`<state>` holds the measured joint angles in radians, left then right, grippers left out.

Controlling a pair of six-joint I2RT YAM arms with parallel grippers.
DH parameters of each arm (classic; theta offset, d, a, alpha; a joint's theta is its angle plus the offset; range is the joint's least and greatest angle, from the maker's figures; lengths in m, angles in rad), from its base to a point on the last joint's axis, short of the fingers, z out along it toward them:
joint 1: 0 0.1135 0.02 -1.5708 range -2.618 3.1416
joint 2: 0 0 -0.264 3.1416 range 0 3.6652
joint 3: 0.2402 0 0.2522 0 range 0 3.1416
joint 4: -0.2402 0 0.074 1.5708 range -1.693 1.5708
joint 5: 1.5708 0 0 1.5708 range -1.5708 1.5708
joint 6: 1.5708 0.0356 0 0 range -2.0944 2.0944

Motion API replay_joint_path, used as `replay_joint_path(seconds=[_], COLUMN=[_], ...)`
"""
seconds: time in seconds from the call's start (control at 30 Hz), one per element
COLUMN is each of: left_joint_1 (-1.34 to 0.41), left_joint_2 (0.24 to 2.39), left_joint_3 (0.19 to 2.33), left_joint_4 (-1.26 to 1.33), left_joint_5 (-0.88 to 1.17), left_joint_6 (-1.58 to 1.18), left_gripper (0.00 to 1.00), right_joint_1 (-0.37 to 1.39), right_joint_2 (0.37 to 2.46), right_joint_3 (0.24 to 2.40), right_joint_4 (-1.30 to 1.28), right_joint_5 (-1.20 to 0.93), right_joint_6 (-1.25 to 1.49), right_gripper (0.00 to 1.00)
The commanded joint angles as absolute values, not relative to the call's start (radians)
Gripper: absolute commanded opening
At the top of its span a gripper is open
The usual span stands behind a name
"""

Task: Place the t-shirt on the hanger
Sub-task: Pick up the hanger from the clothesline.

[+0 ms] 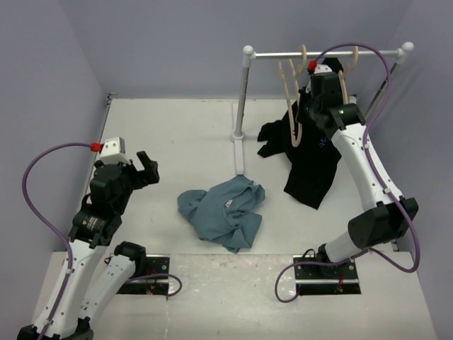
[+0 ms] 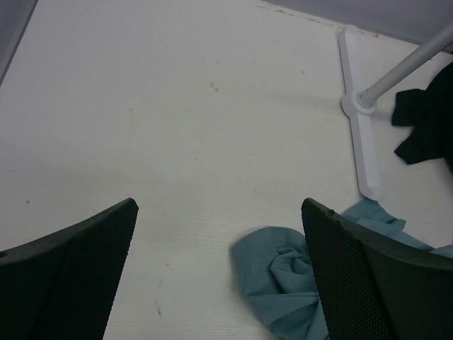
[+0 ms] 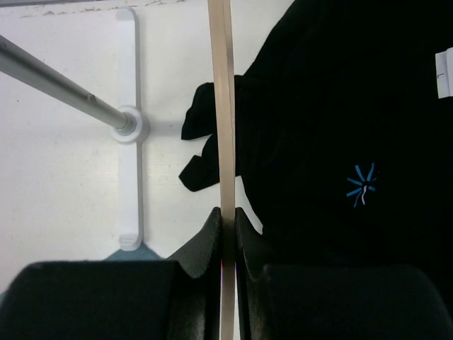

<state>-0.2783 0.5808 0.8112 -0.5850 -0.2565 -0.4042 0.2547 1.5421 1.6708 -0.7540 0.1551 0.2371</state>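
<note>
**Right pincer** (image 3: 228, 216): jaws are pressing together on the hanger (image 3: 223, 106), pinching its thin pale wooden arm edge-on. The pincer is reaching in at the far right, just under the rail (image 1: 325, 53).

**The hanger** (image 1: 290, 85): is hanging by its hook from the rail, bare, to the left of a second hanger (image 1: 345, 78).

**Black garment** (image 3: 340, 106): is hanging just to the right of the gripped arm, showing a small blue mark (image 3: 361, 185).

**Rack post** (image 1: 243, 92) and flat foot (image 1: 238, 142): are standing on the table (image 1: 177, 127), left of the hangers.

**The t-shirt** (image 1: 223, 212): is lying crumpled on the table near the centre, at the near end of the rack's foot and well apart from the hanger.

**Left pincer** (image 2: 219, 204): jaws are standing wide apart and gripping nothing. It is hovering over the table at the near left, with the t-shirt (image 2: 283, 276) lying just to its right.
</note>
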Motion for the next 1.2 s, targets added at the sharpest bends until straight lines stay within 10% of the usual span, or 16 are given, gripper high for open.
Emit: replay_joint_path(seconds=[0.0,0.77,1.17], left_joint_1=[-0.284,-0.34,-0.98], left_joint_2=[0.583,0.942,1.395], left_joint_3=[0.807,1.036,1.176], left_joint_4=[-0.544,-0.527,-0.589], left_joint_5=[-0.24,0.089,-0.395], left_joint_6=[-0.388,-0.413,-0.436], left_gripper=[1.0,1.0,0.89], right_joint_1=[0.261,0.261,0.261], right_joint_2=[1.524,1.166,0.739], right_joint_3=[1.658,1.469,1.159], right_joint_4=[-0.73,-0.714,-0.82], right_joint_5=[0.186,0.121,0.006], right_joint_6=[0.242,0.313,0.353], right_gripper=[0.01,0.0,0.0])
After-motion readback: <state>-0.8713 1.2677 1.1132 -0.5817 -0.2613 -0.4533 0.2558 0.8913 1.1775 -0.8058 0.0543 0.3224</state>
